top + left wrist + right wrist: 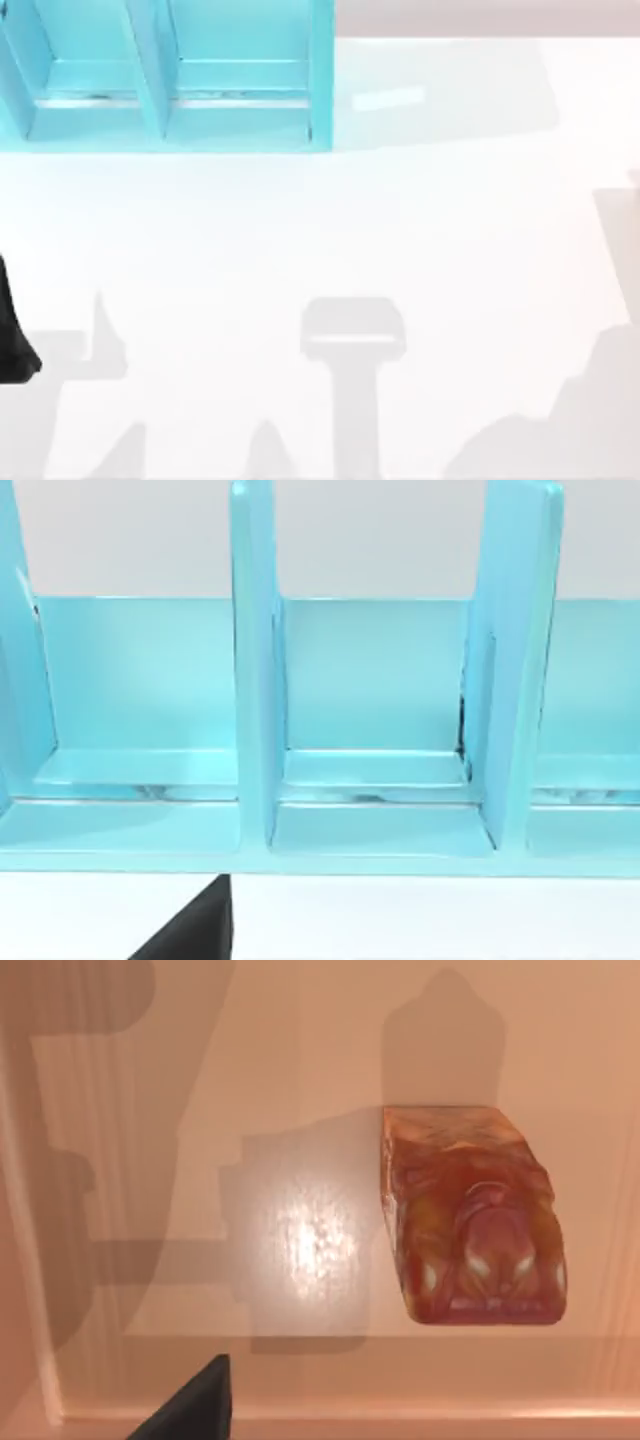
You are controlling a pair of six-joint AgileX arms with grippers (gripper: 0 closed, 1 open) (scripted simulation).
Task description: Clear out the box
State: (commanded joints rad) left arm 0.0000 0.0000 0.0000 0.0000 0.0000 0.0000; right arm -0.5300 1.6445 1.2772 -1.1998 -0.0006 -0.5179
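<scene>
In the right wrist view, a reddish-brown block [470, 1215] with a mottled glossy skin lies on the pale orange floor of the box [300, 1080]. It rests near one side wall, with bare floor beside it. A dark part of my right gripper [195, 1405] juts in at the picture's edge, above the box floor and apart from the block. A dark part of my left gripper [190, 930] shows in the left wrist view, over the white table in front of a blue rack. My left arm [12, 330] is a black shape at the table's left edge.
A light blue rack [170, 80] with upright dividers and open compartments stands at the back left of the white table [400, 250]. The left wrist view faces its dividers [255, 680] head on. Grey arm shadows fall across the front of the table.
</scene>
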